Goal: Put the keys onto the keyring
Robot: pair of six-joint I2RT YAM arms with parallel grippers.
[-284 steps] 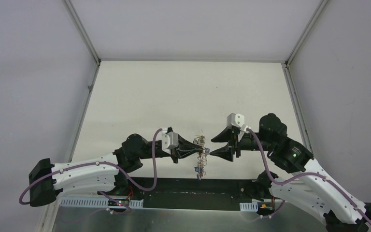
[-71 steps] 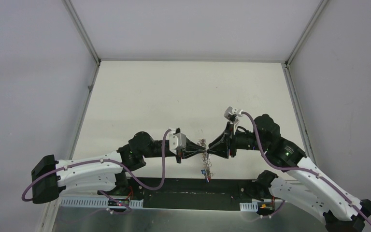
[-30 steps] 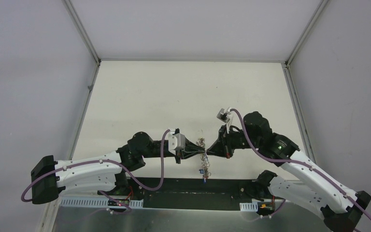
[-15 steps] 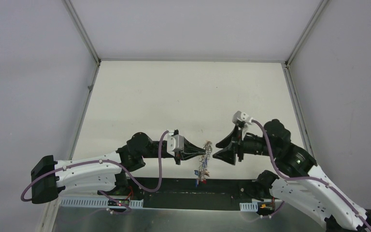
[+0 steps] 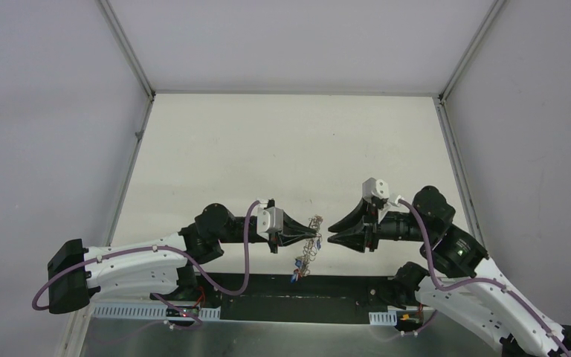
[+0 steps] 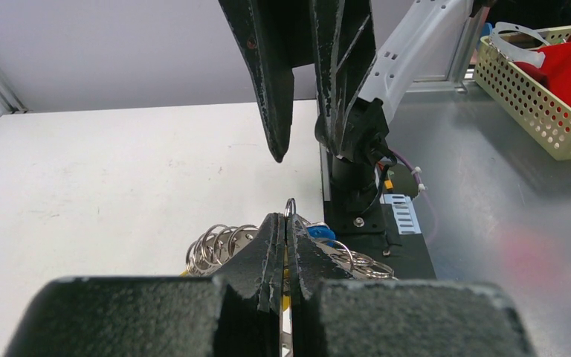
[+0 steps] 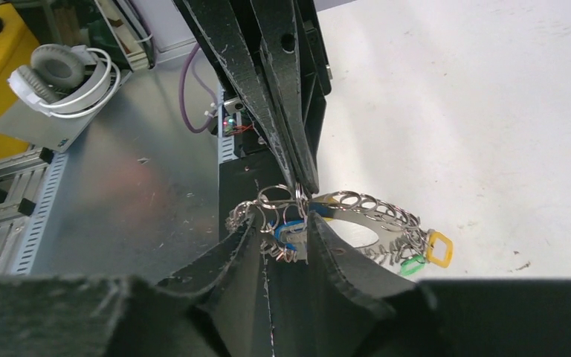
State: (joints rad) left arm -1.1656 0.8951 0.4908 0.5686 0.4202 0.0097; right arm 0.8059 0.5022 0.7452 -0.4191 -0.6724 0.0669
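Observation:
The keyring (image 5: pixel 314 223), a silvery chain of small rings, hangs above the table from my left gripper (image 5: pixel 317 238). In the left wrist view that gripper (image 6: pixel 286 218) is shut on one ring, with more rings (image 6: pixel 215 244) and a blue tag (image 6: pixel 318 232) behind its tips. My right gripper (image 5: pixel 330 233) faces it from the right, a small gap away, open and holding nothing. In the right wrist view its fingertips (image 7: pixel 249 223) flank a blue-tagged key (image 7: pixel 290 232) on the keyring. The keyring (image 7: pixel 386 216) curls right to a yellow tag (image 7: pixel 439 248) and a green tag (image 7: pixel 414 264).
A black base plate (image 5: pixel 282 286) and a metal shelf (image 7: pixel 119 193) lie under the grippers at the near edge. Headphones (image 7: pixel 63 71) lie off to one side. A yellow mesh basket (image 6: pixel 543 89) with red items stands beyond the right arm's base.
My right gripper was shut at the keyring a second ago. It has opened and drawn back to the right. The dangling end of the keyring has swung left. The left gripper keeps its grip.

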